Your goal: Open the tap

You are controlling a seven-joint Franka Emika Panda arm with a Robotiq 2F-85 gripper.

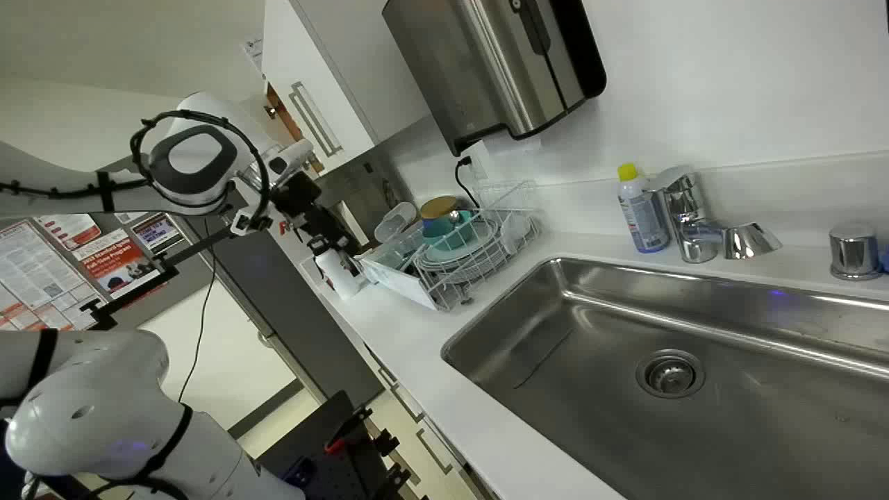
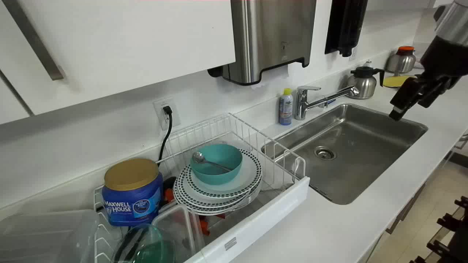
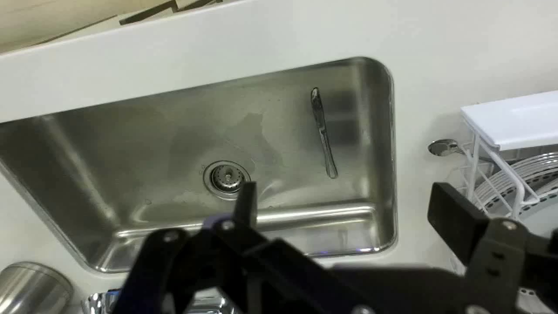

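The tap (image 1: 689, 226) is shiny chrome with a lever handle on top and a spout reaching out over the sink's back edge. It also shows in an exterior view (image 2: 301, 104), its lever lying about level. No water shows at the spout. In the wrist view only parts of the tap (image 3: 211, 304) show at the bottom, mostly hidden behind the gripper. My gripper (image 3: 346, 204) is open with nothing between its fingers, above the sink and apart from the tap. In an exterior view the gripper (image 2: 411, 106) hangs in the air, near the sink's front right side.
The steel sink (image 2: 351, 153) holds a knife (image 3: 324, 133). A yellow-capped bottle (image 2: 286, 108) stands beside the tap. A dish rack (image 2: 252, 228) with plates stands beside the sink. A steel dispenser (image 1: 493, 69) hangs above. A metal cup (image 1: 854, 251) stands past the spout.
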